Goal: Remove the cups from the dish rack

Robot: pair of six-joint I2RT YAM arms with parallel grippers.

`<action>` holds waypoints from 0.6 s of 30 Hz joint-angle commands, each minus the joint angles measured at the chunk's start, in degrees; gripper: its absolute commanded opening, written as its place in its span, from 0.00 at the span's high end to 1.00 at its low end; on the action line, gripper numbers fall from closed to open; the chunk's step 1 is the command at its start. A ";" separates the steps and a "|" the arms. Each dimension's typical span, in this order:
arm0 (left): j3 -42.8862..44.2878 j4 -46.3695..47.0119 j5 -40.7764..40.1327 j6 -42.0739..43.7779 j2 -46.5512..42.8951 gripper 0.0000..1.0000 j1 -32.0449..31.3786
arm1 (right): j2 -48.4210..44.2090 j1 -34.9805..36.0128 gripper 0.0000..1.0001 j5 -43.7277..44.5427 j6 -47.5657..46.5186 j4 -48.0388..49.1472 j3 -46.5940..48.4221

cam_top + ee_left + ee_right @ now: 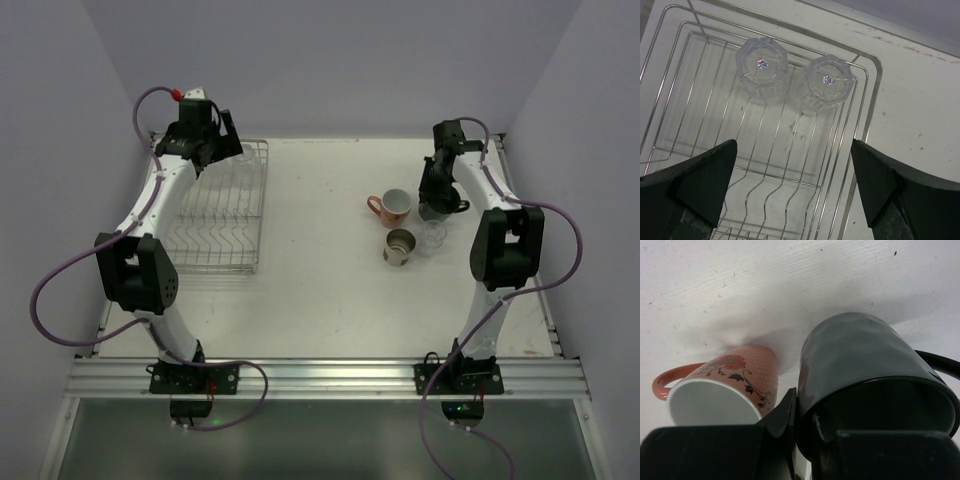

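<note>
1. The right gripper [801, 414] is clamped on the rim of the dark green glossy mug [860, 360], at the right of the white table [320, 300], just beside the salmon-pink flowered mug [740, 372]; a skewed release could knock them together.
2. The left gripper [794, 175] hovers, jaws wide apart, over the silver wire dish rack [868, 100]; two upside-down clear faceted glasses [761, 64] stand side by side at its far end.
3. The risk there: a finger nudges the neighbouring glass, or the slick glass slips.

Three glasses [761, 70] [829, 82] [432, 235], two mugs [855, 355] [735, 385], one cup [400, 246]
</note>
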 commanded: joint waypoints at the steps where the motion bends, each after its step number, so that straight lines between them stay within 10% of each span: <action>1: 2.74 -0.86 0.00 -0.86 0.63 0.00 0.96 | 0.82 0.80 1.00 1.80 -0.67 1.09 3.56; 18: 6.34 -2.18 1.40 -0.07 5.47 0.00 2.20 | 4.17 2.47 1.00 5.84 0.12 -0.93 5.58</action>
